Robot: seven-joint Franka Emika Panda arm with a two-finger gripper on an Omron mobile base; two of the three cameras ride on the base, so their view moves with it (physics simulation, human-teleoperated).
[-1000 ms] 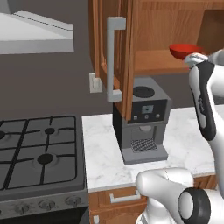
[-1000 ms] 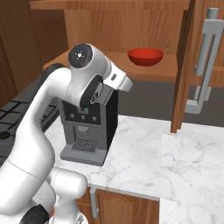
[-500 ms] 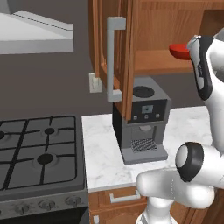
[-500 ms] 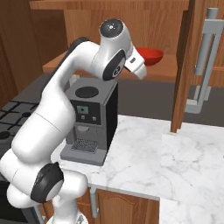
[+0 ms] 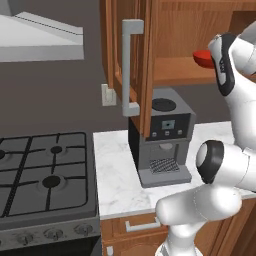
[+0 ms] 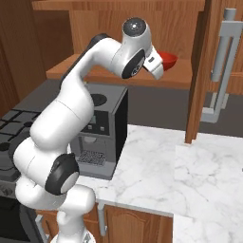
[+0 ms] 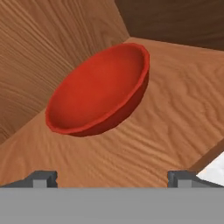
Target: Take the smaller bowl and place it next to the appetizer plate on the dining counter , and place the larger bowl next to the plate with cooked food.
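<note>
Up on the wooden cabinet shelf (image 7: 175, 109) above the coffee machine (image 5: 162, 135), the small red bowl (image 7: 98, 89) sits directly ahead of the gripper (image 7: 112, 178) (slightly left of centre in the hand view). Its fingers (image 7: 43, 178) stand spread wide, holding nothing and short of the near rim, so a straight advance should bring them onto it.

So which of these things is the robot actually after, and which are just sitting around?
Part of the job:
- small red bowl on the wooden cabinet shelf
- end effector, open and short of the bowl

Just there:
- coffee machine
- gas stove
- marble worktop
- open cabinet door with grey handle
- range hood
</note>
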